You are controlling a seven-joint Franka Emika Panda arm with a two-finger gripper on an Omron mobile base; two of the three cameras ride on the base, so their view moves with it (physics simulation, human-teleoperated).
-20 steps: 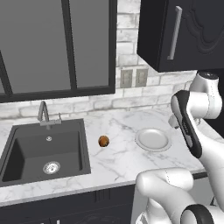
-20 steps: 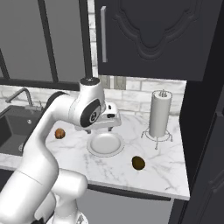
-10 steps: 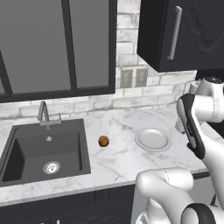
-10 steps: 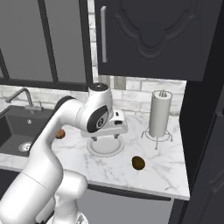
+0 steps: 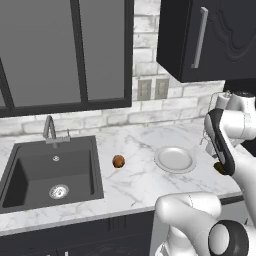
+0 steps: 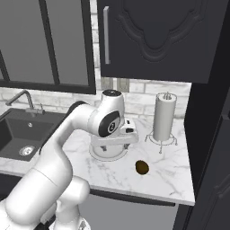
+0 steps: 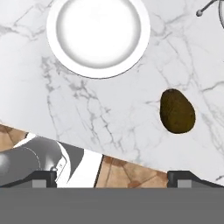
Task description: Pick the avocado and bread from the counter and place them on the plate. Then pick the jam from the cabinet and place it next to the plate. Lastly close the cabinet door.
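The bread [image 5: 118, 161] lies toward the left, on the counter [image 5: 135, 190] just beside the sink's right rim, well apart from where I am working. The plate [image 7: 98, 35] sits bare in the middle of the counter, nearer the back wall than the front edge. My gripper [image 7: 111, 177] hangs above the front edge with its fingers spread wide and nothing between them. The avocado [image 7: 176, 110] rests to the right of the plate, close to the front edge and toward the counter's right end, with the paper towel holder [image 6: 164, 118] behind it. I judge the step in hand to be picking up the avocado. To do it well I should shift right until the avocado sits midway between my fingertips, then descend straight and close across its narrower width, so it does not roll toward the edge.
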